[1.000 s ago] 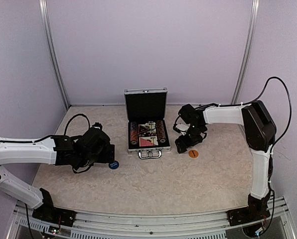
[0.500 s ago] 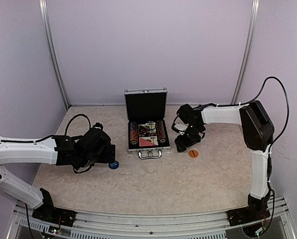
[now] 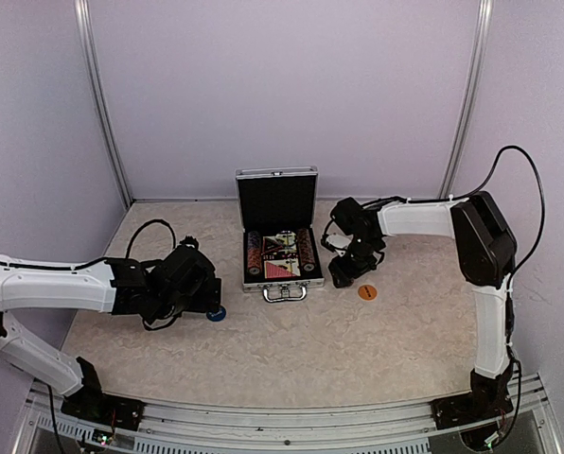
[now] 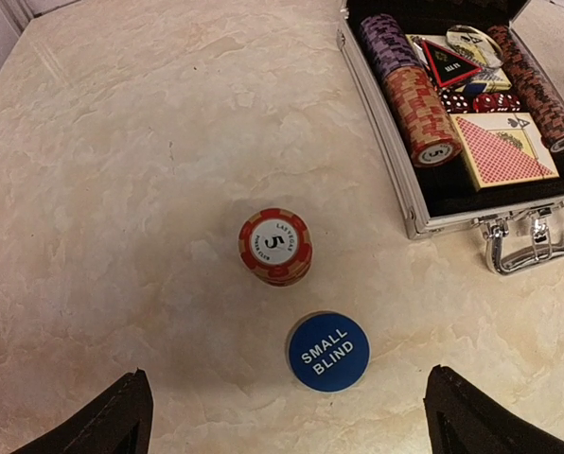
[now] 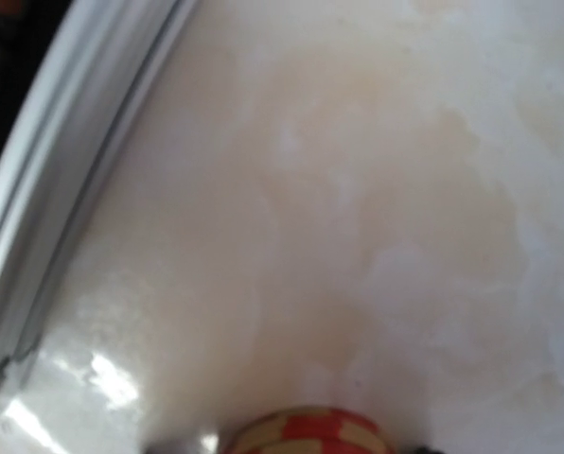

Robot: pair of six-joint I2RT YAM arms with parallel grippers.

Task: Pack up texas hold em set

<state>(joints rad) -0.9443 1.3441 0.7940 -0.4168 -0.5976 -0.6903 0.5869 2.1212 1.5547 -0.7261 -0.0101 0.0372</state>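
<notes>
Left claw [image 4: 284, 409], wide open and empty, hangs over the worktop [image 4: 121, 170]; an upright stack of red chips [image 4: 275, 247] stands just ahead of it, centred on its gap, the blue Small Blind button [image 4: 328, 351] closer in, the open silver case [image 4: 380, 132] ahead to its right. Right claw [image 3: 344, 273] sits beside the case, a red-and-cream chip [image 5: 306, 433] at its tips (gripped or not, I cannot tell).

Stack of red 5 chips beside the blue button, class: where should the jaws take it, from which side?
Probably across its curved sides, straight down from above. The chip stack stands upright, face up, left and right edges free; spanning its height keeps chips together. The Small Blind button lies flat nearer the camera.
</notes>
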